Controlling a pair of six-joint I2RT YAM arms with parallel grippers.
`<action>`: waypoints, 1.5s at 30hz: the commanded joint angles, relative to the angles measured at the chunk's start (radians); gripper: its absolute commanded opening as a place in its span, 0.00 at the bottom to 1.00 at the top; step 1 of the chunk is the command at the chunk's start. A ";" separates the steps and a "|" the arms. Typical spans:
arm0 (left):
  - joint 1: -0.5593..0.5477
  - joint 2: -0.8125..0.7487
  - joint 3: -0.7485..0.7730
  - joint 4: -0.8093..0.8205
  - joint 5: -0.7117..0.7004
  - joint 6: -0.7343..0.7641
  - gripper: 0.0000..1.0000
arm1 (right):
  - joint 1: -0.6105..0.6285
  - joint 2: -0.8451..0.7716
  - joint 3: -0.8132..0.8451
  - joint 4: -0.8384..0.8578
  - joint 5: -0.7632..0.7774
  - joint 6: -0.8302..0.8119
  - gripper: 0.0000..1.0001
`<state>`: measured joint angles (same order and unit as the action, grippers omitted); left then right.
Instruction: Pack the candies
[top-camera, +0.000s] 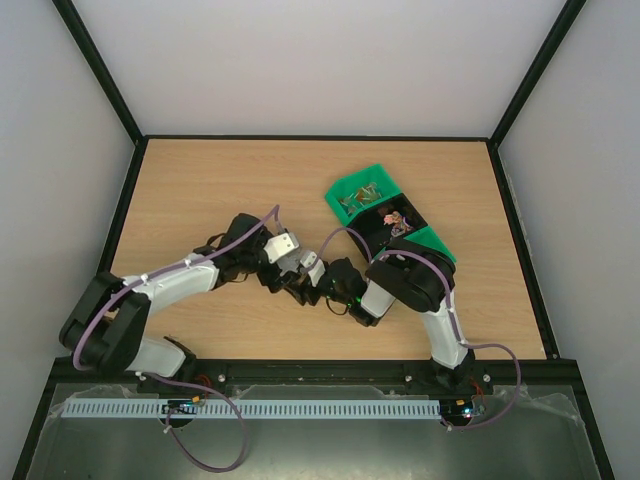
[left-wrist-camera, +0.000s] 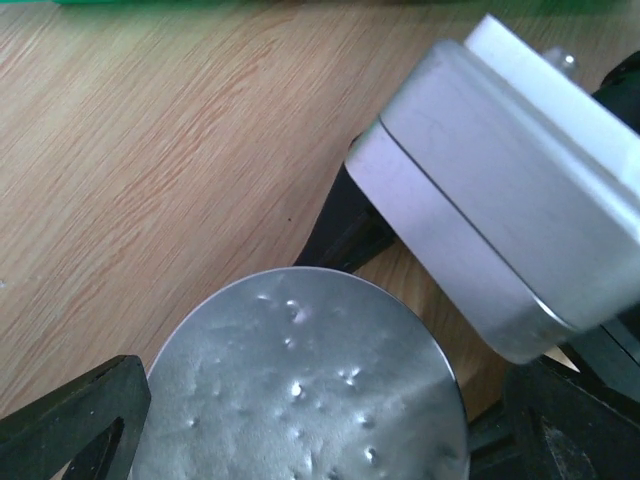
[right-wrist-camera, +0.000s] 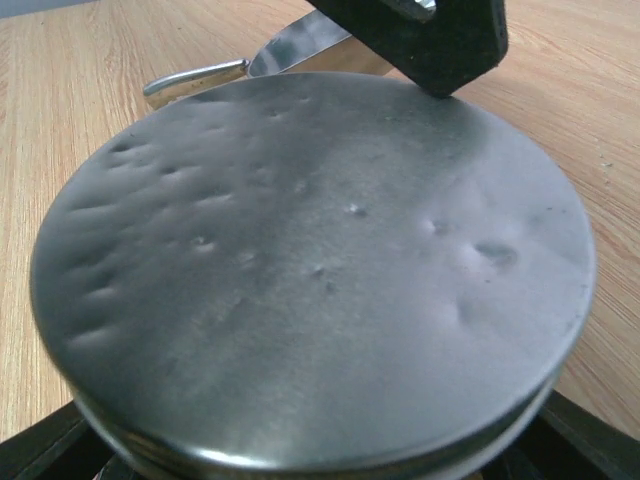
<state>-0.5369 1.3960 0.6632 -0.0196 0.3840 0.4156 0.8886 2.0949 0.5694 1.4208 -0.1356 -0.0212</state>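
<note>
Over the middle of the table (top-camera: 200, 200), clamps the dented silver lid (right-wrist-camera: 310, 260) in the right gripper (right-wrist-camera: 310, 462). Holds the left gripper (left-wrist-camera: 310, 430) wide open around that lid, fingers (left-wrist-camera: 70, 420) either side. Far right, spots the candies (top-camera: 397, 221) lying in a green bin (top-camera: 437, 243), well apart.

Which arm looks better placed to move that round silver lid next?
Right, probably. The round silver lid sits clamped, it seems, in the right gripper, while the left gripper stands wide open around it, a gap showing on one side.
</note>
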 joint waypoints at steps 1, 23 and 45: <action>-0.018 0.036 0.021 -0.007 -0.038 -0.025 0.99 | 0.001 0.020 -0.002 -0.053 0.028 0.020 0.33; -0.017 0.015 -0.003 0.015 -0.139 -0.038 0.99 | 0.002 0.023 -0.005 -0.056 0.017 0.022 0.33; 0.003 0.012 -0.005 -0.089 -0.034 0.075 0.89 | 0.001 0.004 -0.041 -0.038 -0.096 -0.026 0.32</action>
<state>-0.5529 1.4117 0.6651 -0.0147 0.3012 0.4225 0.8886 2.0949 0.5678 1.4204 -0.1482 -0.0254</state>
